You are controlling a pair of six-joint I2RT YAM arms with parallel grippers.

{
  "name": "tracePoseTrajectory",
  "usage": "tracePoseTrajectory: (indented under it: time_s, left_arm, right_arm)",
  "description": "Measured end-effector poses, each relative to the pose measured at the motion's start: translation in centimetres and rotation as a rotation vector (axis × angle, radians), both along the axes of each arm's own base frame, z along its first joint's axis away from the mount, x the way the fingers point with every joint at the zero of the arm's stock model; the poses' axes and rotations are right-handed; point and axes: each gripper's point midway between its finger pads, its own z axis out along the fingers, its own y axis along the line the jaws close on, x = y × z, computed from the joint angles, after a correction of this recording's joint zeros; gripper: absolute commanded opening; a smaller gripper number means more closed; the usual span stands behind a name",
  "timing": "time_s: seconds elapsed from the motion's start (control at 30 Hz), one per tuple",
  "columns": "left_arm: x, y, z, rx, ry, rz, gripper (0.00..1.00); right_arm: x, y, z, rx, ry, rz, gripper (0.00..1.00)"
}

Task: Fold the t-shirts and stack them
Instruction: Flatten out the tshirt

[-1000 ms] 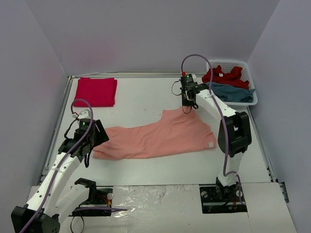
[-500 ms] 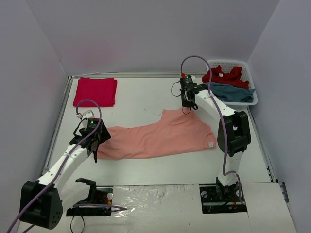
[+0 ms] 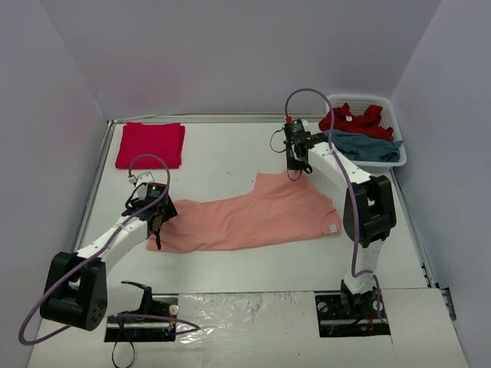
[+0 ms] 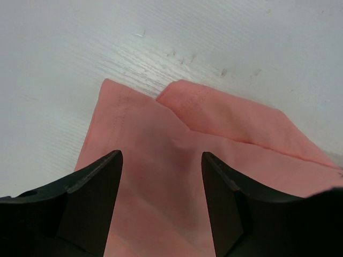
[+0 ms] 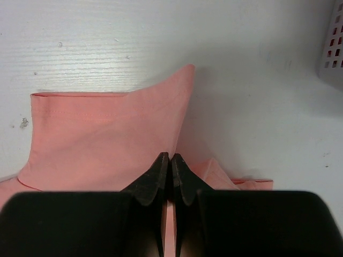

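Observation:
A salmon-orange t-shirt [image 3: 253, 215] lies spread across the middle of the table. My left gripper [image 3: 156, 234] hangs open just above its left end, and the left wrist view shows the cloth [image 4: 161, 123] between the two spread fingers of that gripper [image 4: 161, 155]. My right gripper [image 3: 294, 173] is at the shirt's far edge. It is shut [image 5: 171, 156], pinching a raised fold of the salmon cloth [image 5: 96, 134]. A folded crimson t-shirt [image 3: 150, 144] rests at the back left.
A white slotted basket [image 3: 360, 97] at the back right holds a crumpled red t-shirt [image 3: 353, 119] and a teal-blue one [image 3: 368, 146]. Its corner [image 5: 332, 48] shows in the right wrist view. Walls stand close on the left, right and back.
My left arm has moved down, bringing its open gripper closer to the shirt's left end. The right gripper has stayed put.

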Motion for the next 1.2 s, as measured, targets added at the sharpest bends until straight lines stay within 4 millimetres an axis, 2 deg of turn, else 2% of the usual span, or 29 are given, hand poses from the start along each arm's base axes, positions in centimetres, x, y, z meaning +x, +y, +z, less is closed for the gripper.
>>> tracePoseTrajectory:
  time_s: [0.2,0.33,0.47,0.5,0.6,0.7,0.77,1.07,1.2]
  left_arm:
    - [1.1,0.0,-0.8,0.025,0.025,0.001,0.58]
    - [2.1,-0.1,-1.1,0.03,0.026,-0.001,0.51]
    - [2.8,-0.1,-1.6,0.034,0.035,-0.003,0.32]
    - [2.9,-0.2,-1.7,0.033,0.038,-0.004,0.24]
    - [3.1,-0.4,-2.1,0.031,0.049,-0.012,0.12]
    - [3.0,-0.4,-2.5,0.03,0.061,-0.018,0.09]
    - [3.0,-0.5,-2.5,0.03,0.062,-0.02,0.03]
    - [3.0,-0.6,-2.0,0.021,0.053,-0.021,0.02]
    - [4.0,-0.8,0.4,0.01,0.022,-0.01,0.03]
  right_arm:
    - [0.0,0.0,-0.2,-0.002,0.003,0.002,0.0]
    - [0.0,0.0,-0.6,-0.005,0.013,0.002,0.0]
    - [-0.1,0.0,-0.8,-0.006,0.019,0.003,0.0]
    - [-0.1,0.0,-0.8,-0.005,0.018,0.003,0.0]
    - [-0.1,0.0,-0.8,-0.005,0.019,0.004,0.0]
    - [-0.1,0.1,-0.8,-0.005,0.019,0.004,0.0]
    - [-0.1,0.1,-0.8,-0.004,0.019,0.005,0.0]
    - [-0.1,0.1,-0.8,-0.004,0.018,0.005,0.0]
    - [-0.1,0.1,-0.8,-0.004,0.019,0.005,0.0]
